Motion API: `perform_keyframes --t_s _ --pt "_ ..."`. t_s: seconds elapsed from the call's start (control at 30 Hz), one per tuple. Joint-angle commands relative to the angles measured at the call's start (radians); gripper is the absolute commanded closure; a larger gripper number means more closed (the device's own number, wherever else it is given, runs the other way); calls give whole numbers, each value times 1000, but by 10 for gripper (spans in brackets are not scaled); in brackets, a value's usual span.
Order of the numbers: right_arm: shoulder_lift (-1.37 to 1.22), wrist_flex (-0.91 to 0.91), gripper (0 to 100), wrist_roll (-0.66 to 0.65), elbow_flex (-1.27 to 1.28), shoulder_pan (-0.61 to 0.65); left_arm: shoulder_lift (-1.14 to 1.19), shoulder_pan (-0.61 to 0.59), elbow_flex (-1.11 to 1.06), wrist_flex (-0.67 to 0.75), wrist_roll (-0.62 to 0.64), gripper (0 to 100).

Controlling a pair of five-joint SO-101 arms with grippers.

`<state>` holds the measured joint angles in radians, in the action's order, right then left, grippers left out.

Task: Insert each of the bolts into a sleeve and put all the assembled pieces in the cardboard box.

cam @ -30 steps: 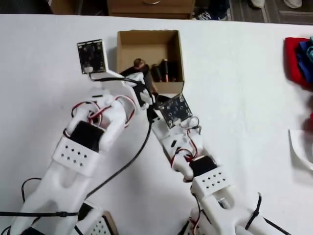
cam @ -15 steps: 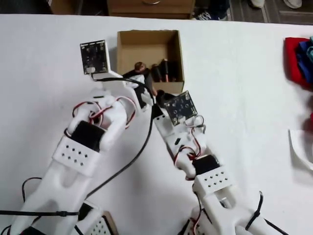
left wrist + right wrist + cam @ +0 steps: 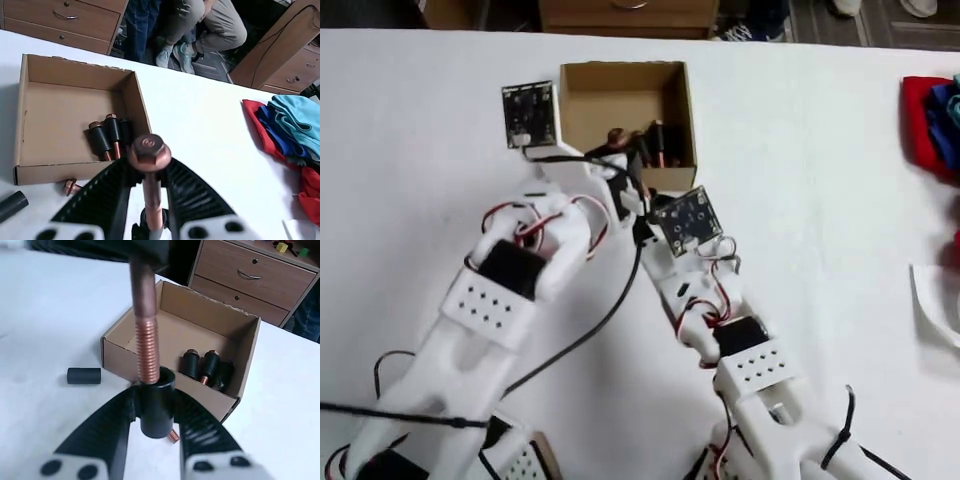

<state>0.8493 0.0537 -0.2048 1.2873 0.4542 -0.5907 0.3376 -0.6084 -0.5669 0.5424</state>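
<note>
The left pincer (image 3: 148, 175) is gripping the bolt (image 3: 149, 150), aligning its thread inside the sleeve (image 3: 156, 402) the right pincer (image 3: 156, 417) is clamping.

bolt (image 3: 149, 151) copper, sleeve (image 3: 156, 405) black. box (image 3: 620, 68) plain brown cardboard, pieces (image 3: 207, 367) inside black/copper too. table (image 3: 800, 150) white. arms (image 3: 480, 300) white, cable (image 3: 590, 330) black. cloths (image 3: 285, 125) red, blue, teal.
</note>
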Motion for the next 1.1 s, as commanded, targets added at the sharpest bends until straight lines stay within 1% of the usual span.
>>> perform_keyframes --t_s 0.0,0.2,0.97,1.07 --pt "44 -21 974 9 -15 -4 44 8 39 26 0 974" --pt "44 -21 974 9 -15 -4 64 5 39 86 -2 974" --pt "44 -21 974 9 -15 -4 74 3 39 89 -3 974" --pt "44 -21 974 9 -15 -4 74 3 35 129 -9 974"
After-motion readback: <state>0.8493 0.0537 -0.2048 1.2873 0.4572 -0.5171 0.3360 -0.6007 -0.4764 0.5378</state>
